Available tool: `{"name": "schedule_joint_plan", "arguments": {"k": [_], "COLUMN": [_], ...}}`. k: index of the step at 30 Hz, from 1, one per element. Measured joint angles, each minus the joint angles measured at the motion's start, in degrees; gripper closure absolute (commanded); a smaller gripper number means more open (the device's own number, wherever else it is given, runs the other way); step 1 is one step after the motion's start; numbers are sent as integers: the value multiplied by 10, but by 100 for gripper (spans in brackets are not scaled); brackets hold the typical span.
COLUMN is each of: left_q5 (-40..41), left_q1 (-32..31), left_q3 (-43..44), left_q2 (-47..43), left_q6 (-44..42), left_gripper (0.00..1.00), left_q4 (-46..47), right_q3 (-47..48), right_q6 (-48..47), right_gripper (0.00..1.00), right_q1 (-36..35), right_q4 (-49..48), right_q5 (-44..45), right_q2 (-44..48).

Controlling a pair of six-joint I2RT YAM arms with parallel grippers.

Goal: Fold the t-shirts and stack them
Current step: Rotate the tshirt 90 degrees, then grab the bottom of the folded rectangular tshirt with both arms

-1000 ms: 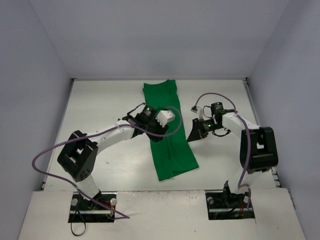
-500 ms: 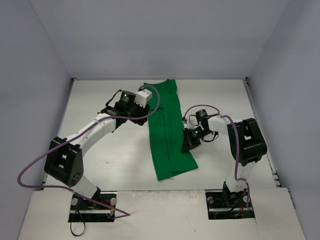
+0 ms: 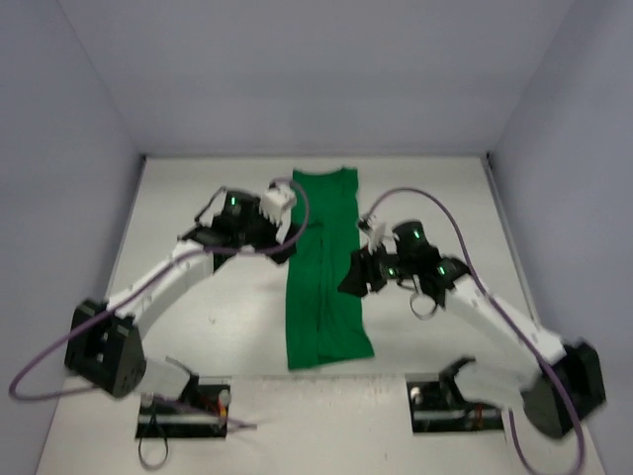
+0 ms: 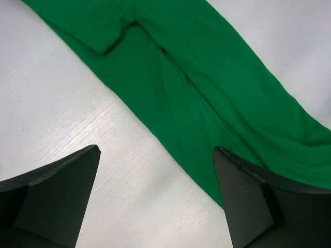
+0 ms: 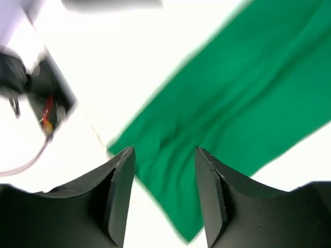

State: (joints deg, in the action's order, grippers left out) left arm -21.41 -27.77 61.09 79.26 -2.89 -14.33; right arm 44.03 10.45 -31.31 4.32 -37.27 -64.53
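The t-shirt [image 3: 324, 267] is laid flat on the table [image 3: 445, 198]. It is flanked by the left hand [image 4: 156, 151], wide, and the right hand [image 5: 164, 151], narrower, both empty.

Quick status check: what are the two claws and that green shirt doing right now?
Left gripper open, empty, over t-shirt edge. Right gripper open, empty, above it. T-shirt in long folded strip, flat on table. Nothing in the way.

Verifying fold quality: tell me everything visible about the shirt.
The shirt is plain bright green, soft wrinkled fabric, folded lengthwise into a long narrow strip with a crease down its middle. It lies flat on the table, running from far side to near. The left gripper and right gripper flank it, open; neither holds it.
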Motion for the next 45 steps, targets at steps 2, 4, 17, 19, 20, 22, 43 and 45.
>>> {"name": "schedule_joint_plan", "arguments": {"k": [2,4,17,19,20,22,43,45], "left_q5": [-41,-99,-237,-240,-242,-245,-252,-251], "left_q1": [0,0,-76,-84,-88,-97,-272,-273], "left_q3": [-13,-19,-110,-119,-120,-119,-122,-121], "left_q2": [-20,-39,-113,-105,-96,-78,-8,0], "left_q6": [-37,-94,-802,-881,-916,-965,-1029,-1033], "left_gripper": [10,10,10,11,11,14,31,32], "left_q4": [-6,-24,-288,-302,-307,-308,-309,-320], "right_q3": [30,61,-150,-194,-209,-234,-309,-303], "right_q6": [-58,-150,-1001,-1086,-1115,-1160,-1245,-1246], "right_gripper": [58,61,55,53,53,52,57,60], "right_q1": [13,38,125,134,134,138,43,44], "right_q4": [-7,-2,141,148,150,152,142,139], "right_q5": [16,14,-72,-104,-119,-149,-266,-272], "right_q2": [54,80,171,168,163,143,52,30]}}
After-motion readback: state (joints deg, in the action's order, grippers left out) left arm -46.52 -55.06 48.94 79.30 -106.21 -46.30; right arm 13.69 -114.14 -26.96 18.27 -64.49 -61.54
